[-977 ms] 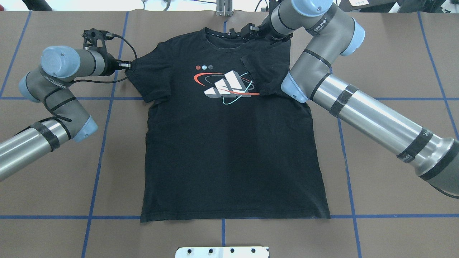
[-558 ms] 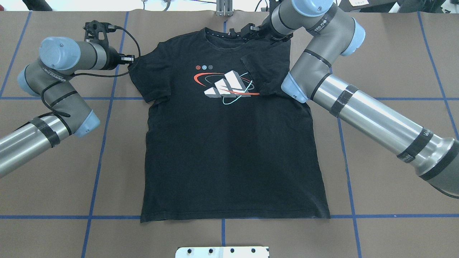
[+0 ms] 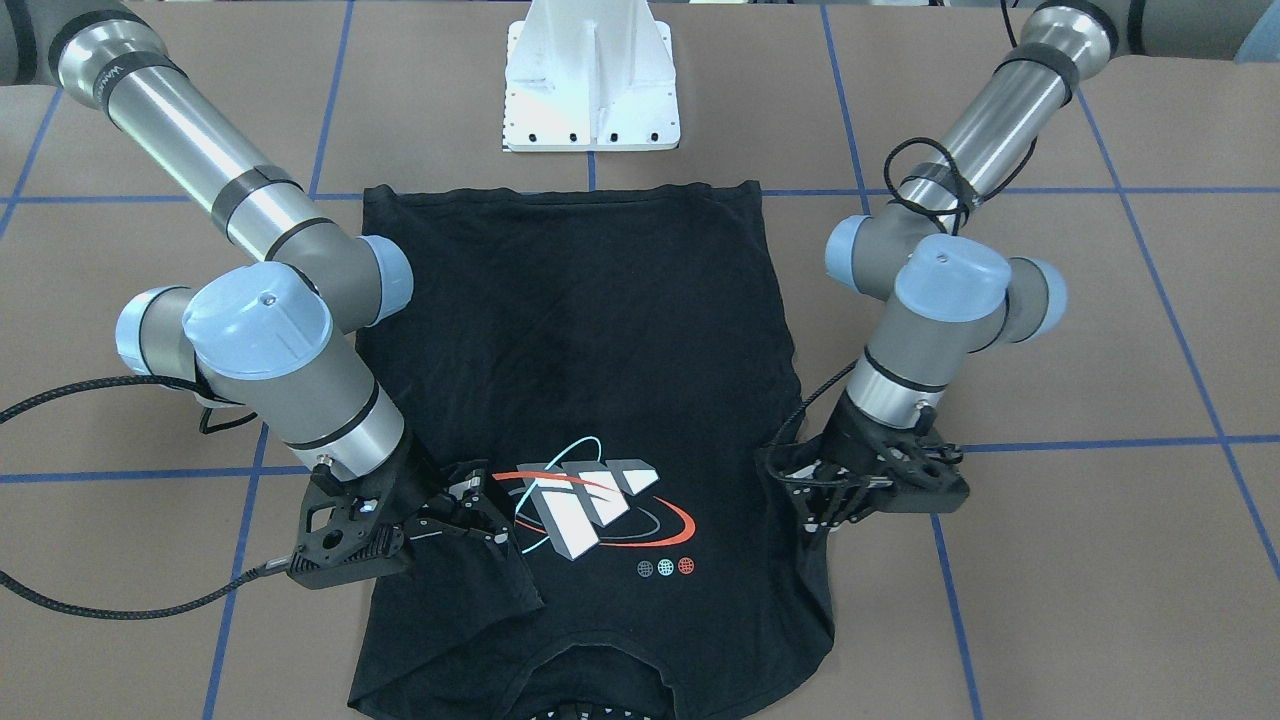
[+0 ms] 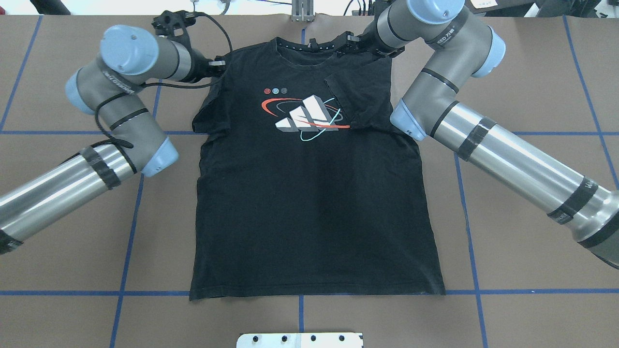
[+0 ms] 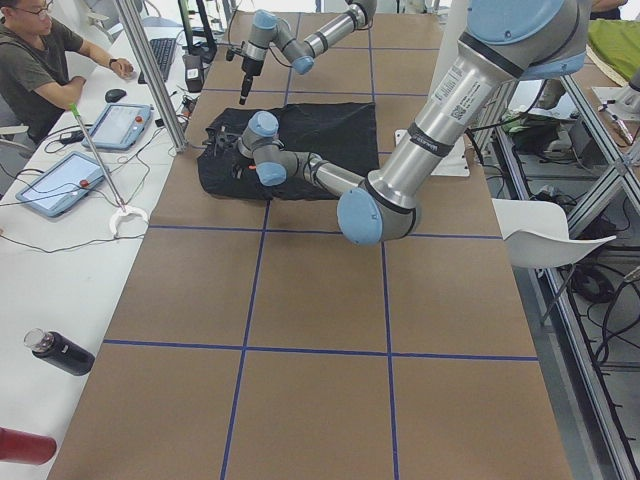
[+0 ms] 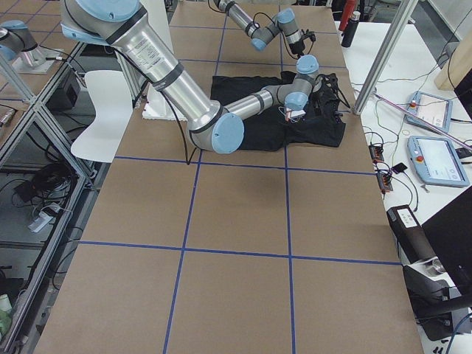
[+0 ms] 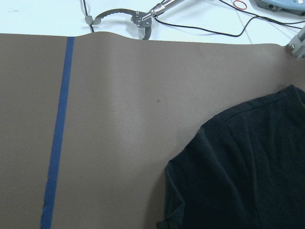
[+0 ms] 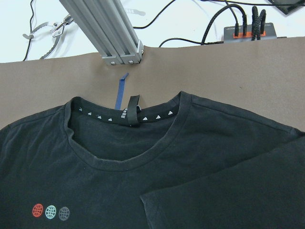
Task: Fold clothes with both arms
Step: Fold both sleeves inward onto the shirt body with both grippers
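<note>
A black T-shirt (image 4: pixel 309 208) lies print up on the brown table, collar toward the far edge. Its right sleeve (image 4: pixel 360 99) is folded in over the chest, touching the print (image 4: pixel 304 116). My left gripper (image 4: pixel 218 65) is shut on the left sleeve, lifted and drawn in against the shoulder; on the front-facing view's right, the left gripper (image 3: pixel 812 495) pinches bunched black cloth. My right gripper (image 3: pixel 480 505) hovers open by the folded sleeve, near the collar (image 8: pixel 128 162). Neither wrist view shows fingers; the left wrist view shows the shoulder hem (image 7: pixel 248 167).
The white pedestal base (image 3: pixel 590 90) stands at the near edge behind the hem. An aluminium post (image 8: pixel 109 33) rises just beyond the collar. Blue tape lines (image 4: pixel 130 217) grid the table. A person (image 5: pixel 40 60) sits at a side desk with tablets (image 5: pixel 120 125).
My left gripper has travelled right and toward the far edge, pulling the left sleeve in over the shoulder. My right gripper has shifted slightly right along the collar; the folded right sleeve stays put.
</note>
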You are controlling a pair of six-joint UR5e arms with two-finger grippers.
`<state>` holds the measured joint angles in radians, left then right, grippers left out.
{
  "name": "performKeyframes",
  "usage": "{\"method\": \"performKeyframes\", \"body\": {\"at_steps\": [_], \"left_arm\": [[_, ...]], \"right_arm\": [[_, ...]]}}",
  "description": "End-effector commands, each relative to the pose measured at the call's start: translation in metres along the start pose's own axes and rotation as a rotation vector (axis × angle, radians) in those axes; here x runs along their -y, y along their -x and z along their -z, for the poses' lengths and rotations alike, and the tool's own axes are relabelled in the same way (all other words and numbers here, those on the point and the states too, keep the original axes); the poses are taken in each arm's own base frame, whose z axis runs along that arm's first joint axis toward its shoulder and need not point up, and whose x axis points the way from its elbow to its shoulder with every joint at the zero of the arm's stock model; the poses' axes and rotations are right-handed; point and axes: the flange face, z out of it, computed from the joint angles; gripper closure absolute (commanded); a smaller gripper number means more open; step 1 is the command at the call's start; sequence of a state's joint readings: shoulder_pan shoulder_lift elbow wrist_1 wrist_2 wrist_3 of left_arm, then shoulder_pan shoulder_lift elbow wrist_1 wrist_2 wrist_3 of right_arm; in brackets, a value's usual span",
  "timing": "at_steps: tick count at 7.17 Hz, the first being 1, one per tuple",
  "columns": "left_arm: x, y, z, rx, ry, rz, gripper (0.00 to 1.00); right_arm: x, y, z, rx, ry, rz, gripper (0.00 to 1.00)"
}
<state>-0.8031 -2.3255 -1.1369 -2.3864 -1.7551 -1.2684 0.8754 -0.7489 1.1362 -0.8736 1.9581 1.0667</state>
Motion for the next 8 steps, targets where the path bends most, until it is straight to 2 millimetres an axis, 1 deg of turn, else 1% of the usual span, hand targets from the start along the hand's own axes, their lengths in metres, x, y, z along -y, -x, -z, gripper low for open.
{"method": "performKeyframes", "body": {"at_steps": [1, 3, 4, 5, 6, 7, 8], "left_arm": [[-0.001, -0.083, -0.027, -0.003, -0.058, 0.064, 1.0], [0.005, -0.106, -0.036, -0.058, -0.071, 0.093, 1.0], [-0.002, -0.11, -0.037, -0.073, -0.066, 0.089, 1.0], [-0.003, -0.109, -0.036, -0.08, -0.066, 0.086, 0.23], [-0.003, -0.107, -0.031, -0.091, -0.07, 0.086, 0.0], [-0.007, -0.092, -0.015, -0.12, -0.074, 0.077, 0.0], [-0.016, -0.068, 0.011, -0.152, -0.074, 0.066, 0.0]], "right_arm": [[0.002, -0.018, 0.01, 0.007, 0.011, -0.022, 0.01], [0.003, -0.024, 0.011, 0.002, 0.011, -0.025, 0.01], [0.002, -0.025, 0.011, 0.001, 0.01, -0.022, 0.01], [0.003, -0.025, 0.011, -0.001, 0.009, -0.024, 0.01], [0.004, -0.026, 0.011, -0.006, 0.011, -0.031, 0.01], [0.004, -0.027, 0.011, -0.006, 0.016, -0.034, 0.01], [0.002, -0.028, 0.012, 0.013, 0.055, -0.039, 0.01]]}}
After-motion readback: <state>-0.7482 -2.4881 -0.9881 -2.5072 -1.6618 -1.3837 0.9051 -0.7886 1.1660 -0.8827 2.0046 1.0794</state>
